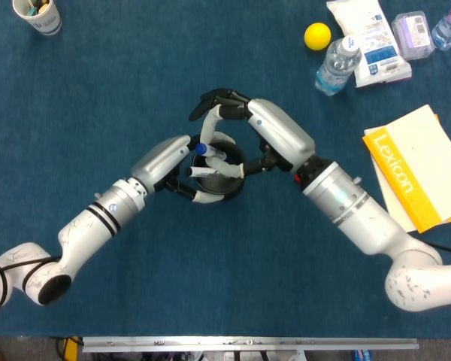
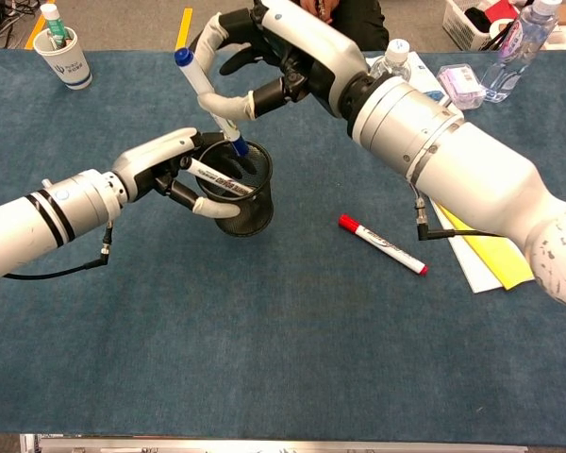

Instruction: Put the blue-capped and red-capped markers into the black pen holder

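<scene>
Over the black pen holder (image 2: 242, 193), gripped at its rim by the left hand (image 2: 174, 170), the right hand (image 2: 255, 57) pinches the blue-capped marker (image 2: 206, 99), tip entering. The light, rigid, slippery red-capped marker (image 2: 381, 243) lies beside the holder, best grasped mid-barrel.
</scene>
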You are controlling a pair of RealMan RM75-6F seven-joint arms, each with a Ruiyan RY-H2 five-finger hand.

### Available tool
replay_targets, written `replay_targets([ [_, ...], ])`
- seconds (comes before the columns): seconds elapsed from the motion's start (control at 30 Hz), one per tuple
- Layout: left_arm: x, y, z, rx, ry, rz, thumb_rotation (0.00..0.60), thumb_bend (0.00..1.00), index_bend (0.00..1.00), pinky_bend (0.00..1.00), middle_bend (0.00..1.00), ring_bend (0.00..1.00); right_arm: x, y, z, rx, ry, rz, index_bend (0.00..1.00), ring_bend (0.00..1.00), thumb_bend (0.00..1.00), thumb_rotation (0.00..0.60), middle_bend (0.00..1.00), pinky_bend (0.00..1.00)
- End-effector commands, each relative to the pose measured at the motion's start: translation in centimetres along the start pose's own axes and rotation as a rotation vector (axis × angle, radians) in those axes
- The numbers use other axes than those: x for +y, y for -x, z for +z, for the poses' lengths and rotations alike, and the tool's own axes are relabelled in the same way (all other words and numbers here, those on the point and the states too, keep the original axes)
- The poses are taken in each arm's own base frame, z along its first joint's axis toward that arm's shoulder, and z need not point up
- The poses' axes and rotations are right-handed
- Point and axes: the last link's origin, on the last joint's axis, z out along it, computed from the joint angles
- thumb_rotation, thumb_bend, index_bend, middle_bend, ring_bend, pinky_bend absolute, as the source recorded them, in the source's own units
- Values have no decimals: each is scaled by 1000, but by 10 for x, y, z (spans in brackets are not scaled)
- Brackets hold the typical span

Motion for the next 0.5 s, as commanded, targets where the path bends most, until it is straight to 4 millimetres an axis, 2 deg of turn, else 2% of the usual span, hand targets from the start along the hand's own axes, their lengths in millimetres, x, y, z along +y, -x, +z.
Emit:
replay_targets([
  [0.03,2,-2,1,5,4,0,543,168,219,224,352,299,3,1,1,-3,5,-6,635,173,270,600,347,222],
  [0.17,6,-5,3,13,7,-11,543,168,219,224,351,299,8,6,4,-17,12,-12,628,160,220,600,323,190],
  [0.33,3,-7,2,22,-7,-14,540,168,218,224,351,299,9,8,5,-33,1,-40,509,95,115,600,247,105],
  [0.5,1,-13,0,34,-13,-3,542,168,217,224,352,299,12,2,4,-21,-6,-71,403,60,77,600,197,78],
])
